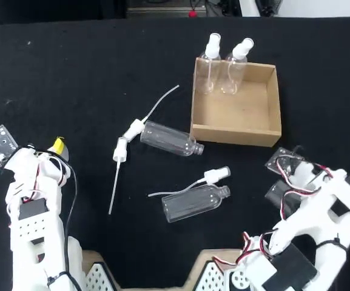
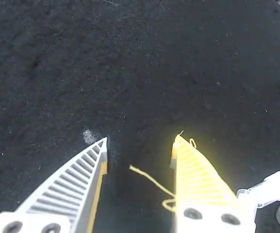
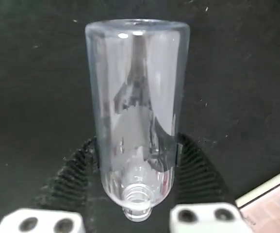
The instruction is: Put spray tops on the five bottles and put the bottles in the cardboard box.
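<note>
Presumably for capping, clamped in right end effector (image 3: pixel 137 145): clear capless plastic bottle (image 3: pixel 137 87), neck free; left end effector (image 2: pixel 140 145) wide, empty.

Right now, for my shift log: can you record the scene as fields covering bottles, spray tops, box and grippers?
capped bottles: two, in the cardboard box, at its far wall
uncapped bottles: two, lying on the table
loose spray tops: three, on the table beside the lying bottles
right gripper: shut on the fifth bottle, which has no top
left gripper: open, over bare table
</note>
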